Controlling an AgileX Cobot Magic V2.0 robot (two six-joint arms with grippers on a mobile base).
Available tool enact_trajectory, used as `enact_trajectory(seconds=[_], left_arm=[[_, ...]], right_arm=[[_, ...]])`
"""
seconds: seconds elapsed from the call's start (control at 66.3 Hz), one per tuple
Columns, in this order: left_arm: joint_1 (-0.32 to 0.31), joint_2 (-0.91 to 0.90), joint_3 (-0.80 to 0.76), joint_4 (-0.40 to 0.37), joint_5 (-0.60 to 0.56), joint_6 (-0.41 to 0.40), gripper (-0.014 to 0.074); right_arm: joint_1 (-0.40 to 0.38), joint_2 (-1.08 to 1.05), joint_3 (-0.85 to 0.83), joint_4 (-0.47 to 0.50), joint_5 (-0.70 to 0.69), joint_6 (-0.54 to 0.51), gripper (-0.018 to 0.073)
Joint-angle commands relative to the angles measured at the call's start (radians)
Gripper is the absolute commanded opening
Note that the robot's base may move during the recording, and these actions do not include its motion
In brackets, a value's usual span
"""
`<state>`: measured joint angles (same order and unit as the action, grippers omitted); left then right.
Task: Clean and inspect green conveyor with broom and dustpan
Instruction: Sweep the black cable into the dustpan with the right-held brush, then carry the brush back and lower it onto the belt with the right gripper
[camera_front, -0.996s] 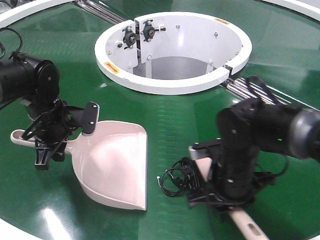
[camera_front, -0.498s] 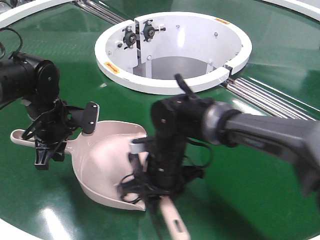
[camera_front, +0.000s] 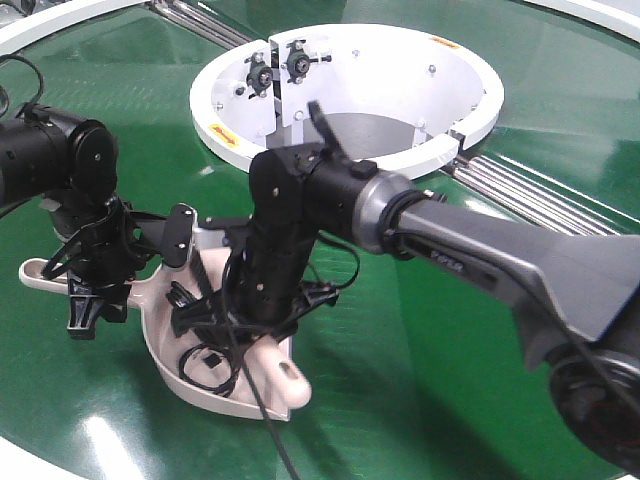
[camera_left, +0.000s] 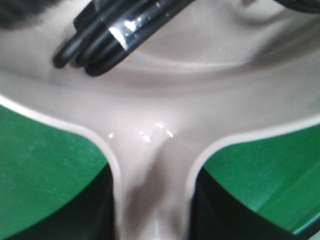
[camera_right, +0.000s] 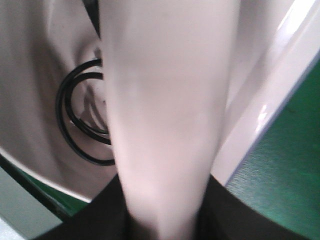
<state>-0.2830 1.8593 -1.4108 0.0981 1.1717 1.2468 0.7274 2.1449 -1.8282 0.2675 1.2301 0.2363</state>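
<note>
Dustpan, pinkish-beige plastic scoop, handle clamped in left hand; beige plastic broom, clasped by right hand, laid lengthwise into its mouth, black cable coil beside.

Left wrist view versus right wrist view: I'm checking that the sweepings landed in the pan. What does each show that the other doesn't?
Only the left wrist view shows the dustpan handle widening into the scoop, with a bundled black cable lying inside at the top. Only the right wrist view shows the broom filling the centre and a black cable loop lying in the scoop beside it. Both show pale dustpan plastic, black cable in it, and the green conveyor at the edges.
</note>
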Motion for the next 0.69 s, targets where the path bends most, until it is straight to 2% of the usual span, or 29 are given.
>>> enact_trajectory(seconds=[0.0,0.136,0.302,0.498,0.679], left_arm=[[-0.002,-0.049,-0.030,-0.005,-0.005,-0.010,-0.0007],[-0.002,-0.049,-0.030,-0.005,-0.005,-0.010,-0.0007],[-0.002,-0.049,-0.030,-0.005,-0.005,-0.010,-0.0007],[-0.002,-0.049,-0.030,-0.005,-0.005,-0.010,-0.0007],[-0.002,-0.049,-0.030,-0.005,-0.005,-0.010,-0.0007]], right_arm=[[-0.025,-0.111,-0.034,-0.058,0.056,-0.025,-0.0002],[-0.063,-0.188,0.006,-0.167,0.056,-0.043,-0.0002],[-0.160,-0.318,0.160,-0.252,0.056,-0.085,-0.0002],[-0.336,-0.473,0.389,-0.348,-0.011,-0.119,-0.0002],[-0.496,-0.557,0.556,-0.359,-0.081,-0.149,-0.0002]])
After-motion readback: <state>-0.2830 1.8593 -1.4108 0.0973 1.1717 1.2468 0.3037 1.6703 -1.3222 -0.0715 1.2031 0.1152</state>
